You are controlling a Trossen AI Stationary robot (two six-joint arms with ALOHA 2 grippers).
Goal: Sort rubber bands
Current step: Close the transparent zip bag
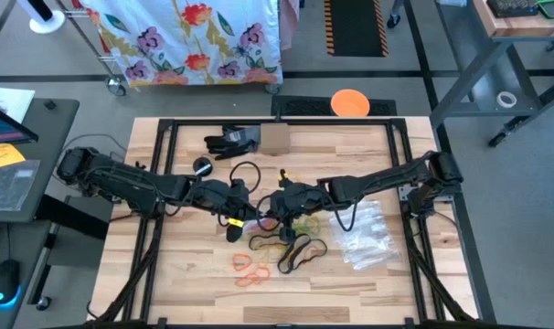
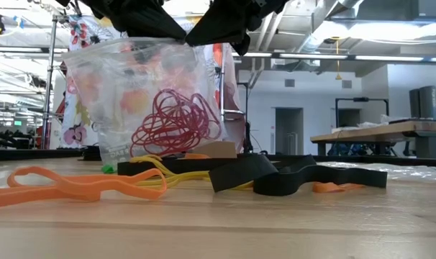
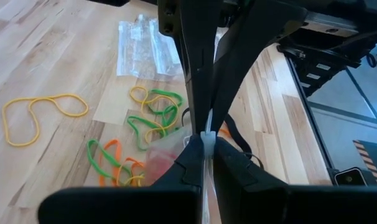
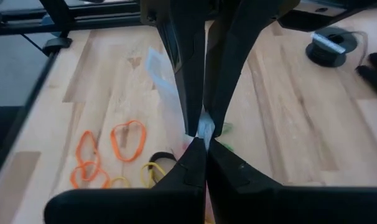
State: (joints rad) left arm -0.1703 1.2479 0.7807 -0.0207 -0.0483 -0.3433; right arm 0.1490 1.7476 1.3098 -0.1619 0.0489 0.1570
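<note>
Both arms meet over the middle of the table, holding a clear plastic zip bag (image 2: 142, 101) up between them. The left gripper (image 3: 207, 142) is pinched shut on the bag's top edge, and the right gripper (image 4: 204, 134) is pinched shut on that edge from the other side, so the bag hangs upright with its bottom near the wood. Inside it sits a tangle of red rubber bands (image 2: 176, 121), which tells me the reds are the colour being bagged now. The rest of the bands lie loose on the tabletop (image 1: 186, 274): orange bands (image 1: 248, 268) toward the front edge, wide black bands (image 1: 300, 251) just beside them, yellow bands (image 2: 171, 180) under the bag, and a mix of green bands (image 3: 152, 115) beneath the grippers. A lone yellow band (image 3: 33, 115) lies well apart from that mix. A pile of spare empty zip bags (image 1: 367, 236) waits under the right arm. My guess is the step in hand is closing or presenting the mouth of the red bag; with both pincers clamped on the rim, nothing more can go in. Next, I'd say, one gripper has to let go while the other keeps the bag steady, then either press the seal along or set the bag aside and start on another colour.
</note>
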